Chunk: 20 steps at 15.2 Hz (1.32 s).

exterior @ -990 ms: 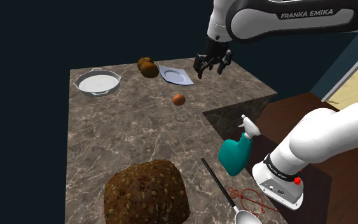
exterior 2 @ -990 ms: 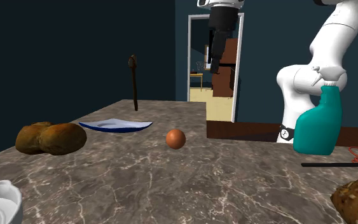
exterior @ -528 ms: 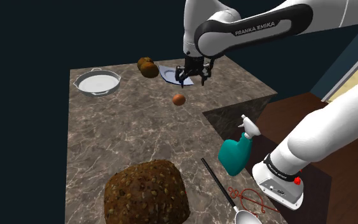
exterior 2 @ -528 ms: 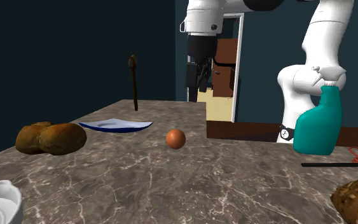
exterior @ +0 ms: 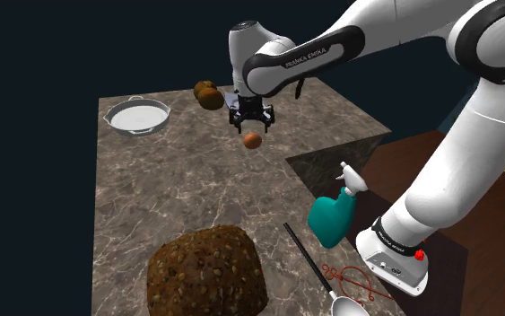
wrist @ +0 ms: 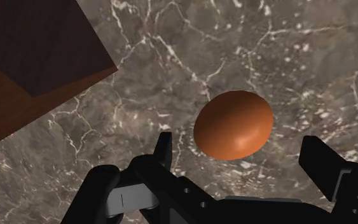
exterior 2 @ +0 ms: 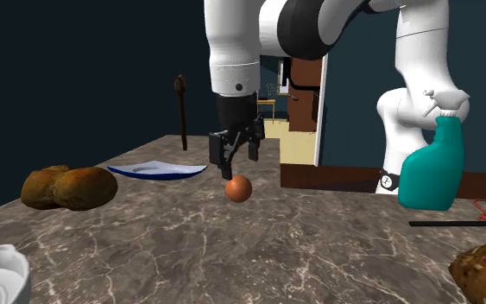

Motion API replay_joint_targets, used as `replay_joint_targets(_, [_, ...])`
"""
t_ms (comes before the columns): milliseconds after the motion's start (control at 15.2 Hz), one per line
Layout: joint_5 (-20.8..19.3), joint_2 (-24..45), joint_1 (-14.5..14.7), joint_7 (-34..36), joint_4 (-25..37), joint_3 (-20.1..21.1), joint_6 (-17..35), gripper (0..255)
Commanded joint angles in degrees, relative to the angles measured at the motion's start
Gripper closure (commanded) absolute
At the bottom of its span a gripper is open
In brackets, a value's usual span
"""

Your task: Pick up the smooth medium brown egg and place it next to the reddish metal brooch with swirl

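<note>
Sitting nearest in the shoulder view are a dark seeded bread loaf [exterior: 207, 272] and a thin reddish wire brooch with a swirl [exterior: 353, 280], with a teal plastic spray bottle [exterior: 333, 215] just behind the brooch. Farther in, well apart from the brooch, the smooth orange-brown egg [exterior: 252, 140] rests on the brown marbled tabletop [exterior: 152, 197]. The all-black pincer [exterior: 252, 126] hangs right above it, fingers spread wide to either side without touching it, and two brown bread rolls [exterior: 209, 95] lie beyond.
</note>
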Motion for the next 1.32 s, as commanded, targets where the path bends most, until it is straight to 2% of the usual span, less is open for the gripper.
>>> replay_joint_targets(0, [-1.0,2.5,0.1,2.0,0.7,-0.4,1.0,0])
replay_joint_targets(462, [-2.4,4.4,-0.1,2.9,-2.2,-1.0,5.6,0])
replay_joint_targets(924, [-2.4,4.4,-0.1,2.9,-2.2,-1.0,5.6,0])
replay_joint_targets(990, [-2.4,4.4,-0.1,2.9,-2.2,-1.0,5.6,255])
replay_joint_targets(1254, [-2.4,4.4,-0.1,2.9,-2.2,-1.0,5.6,255])
